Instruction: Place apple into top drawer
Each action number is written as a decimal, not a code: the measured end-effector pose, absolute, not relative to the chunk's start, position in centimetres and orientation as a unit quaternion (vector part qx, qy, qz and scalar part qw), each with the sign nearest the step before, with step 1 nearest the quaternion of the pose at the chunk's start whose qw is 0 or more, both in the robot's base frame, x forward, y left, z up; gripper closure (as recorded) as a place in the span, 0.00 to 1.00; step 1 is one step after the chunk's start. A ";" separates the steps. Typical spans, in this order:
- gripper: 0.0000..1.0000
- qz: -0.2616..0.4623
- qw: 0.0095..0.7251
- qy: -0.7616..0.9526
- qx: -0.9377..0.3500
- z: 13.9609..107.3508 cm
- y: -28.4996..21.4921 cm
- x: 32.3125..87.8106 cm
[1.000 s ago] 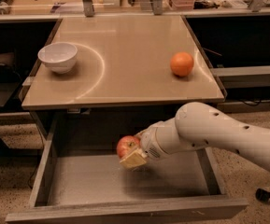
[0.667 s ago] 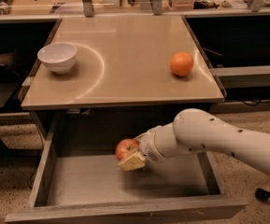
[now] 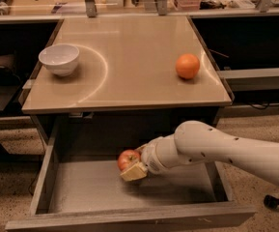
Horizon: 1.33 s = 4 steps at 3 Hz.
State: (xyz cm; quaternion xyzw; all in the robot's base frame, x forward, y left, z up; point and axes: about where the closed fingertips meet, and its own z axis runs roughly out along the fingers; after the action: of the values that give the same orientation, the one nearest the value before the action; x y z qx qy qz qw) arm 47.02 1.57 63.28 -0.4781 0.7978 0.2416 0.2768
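Tool (image 3: 132, 165): gripping the apple (image 3: 127, 158), holding it low inside the open top drawer (image 3: 81, 190) toward the back, likely lowering for release. Above, the surface (image 3: 139, 47) is carrying an orange (image 3: 187, 65) and a white bowl (image 3: 59, 58).

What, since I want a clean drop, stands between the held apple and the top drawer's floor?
Nothing visible. The gripper holds the apple inside the open top drawer, over its bare grey floor; nothing lies beneath it.

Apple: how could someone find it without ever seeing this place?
Find the tan table; its open top drawer sits below. There, the claw grips the apple. It is red with yellow, unlike the plain orange fruit on top.
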 end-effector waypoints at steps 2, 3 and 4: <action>1.00 0.248 0.266 0.803 -0.472 61.0 1.9 46.9; 1.00 0.253 0.264 0.805 -0.468 60.6 1.9 46.9; 0.81 0.253 0.264 0.805 -0.468 60.6 1.9 46.9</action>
State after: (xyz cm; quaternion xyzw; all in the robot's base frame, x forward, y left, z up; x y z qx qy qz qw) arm 46.87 1.91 60.59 -0.4678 0.8046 0.2526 0.2645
